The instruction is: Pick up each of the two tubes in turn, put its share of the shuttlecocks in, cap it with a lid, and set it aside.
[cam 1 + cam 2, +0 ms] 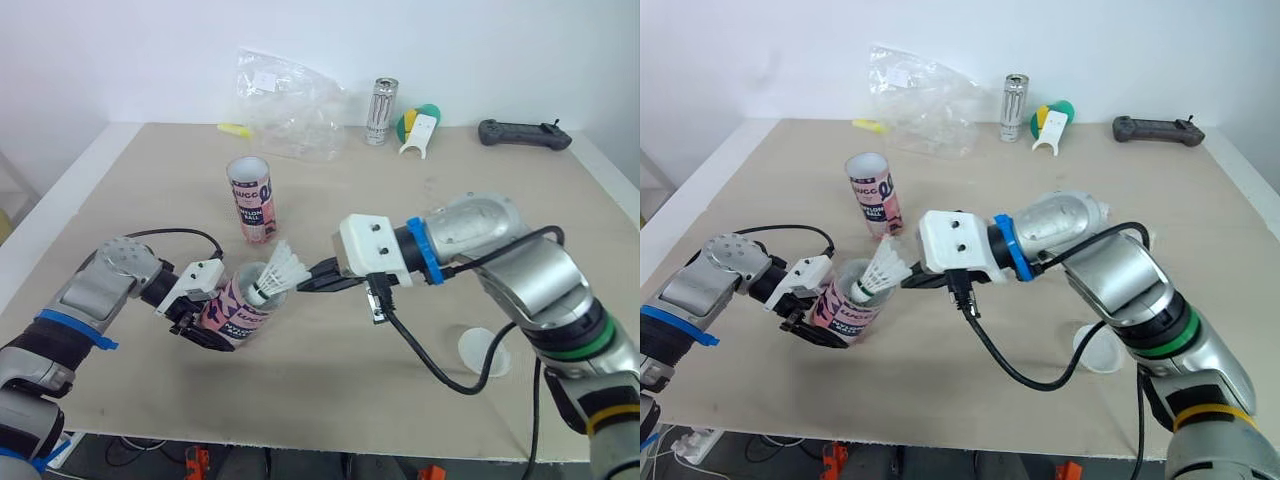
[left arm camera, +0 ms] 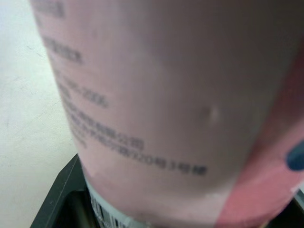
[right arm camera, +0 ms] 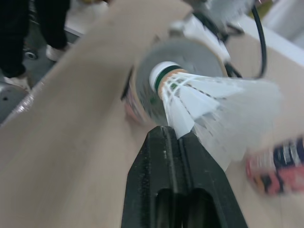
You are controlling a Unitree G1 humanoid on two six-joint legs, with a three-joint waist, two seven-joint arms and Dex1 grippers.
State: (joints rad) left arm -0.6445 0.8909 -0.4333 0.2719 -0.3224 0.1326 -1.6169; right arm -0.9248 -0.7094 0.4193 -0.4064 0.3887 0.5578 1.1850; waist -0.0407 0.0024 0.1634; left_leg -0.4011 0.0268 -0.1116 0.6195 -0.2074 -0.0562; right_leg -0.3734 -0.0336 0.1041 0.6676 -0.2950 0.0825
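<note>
At the table's (image 1: 120, 170) front left, a tube (image 1: 238, 312) leans in the left gripper (image 1: 200, 328). A shuttlecock (image 1: 280, 268) sits at its mouth, pinched by the right gripper (image 1: 318, 276). Behind them a second tube (image 1: 251, 200) stands upright. A lid (image 1: 484, 352) lies front right, and a bag (image 1: 290, 105) at the back.

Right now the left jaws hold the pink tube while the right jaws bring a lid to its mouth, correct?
No: the right jaws grip a shuttlecock, not a lid, at the mouth of the pink tube, as the right wrist view shows. The left jaws do hold that tube.
</note>
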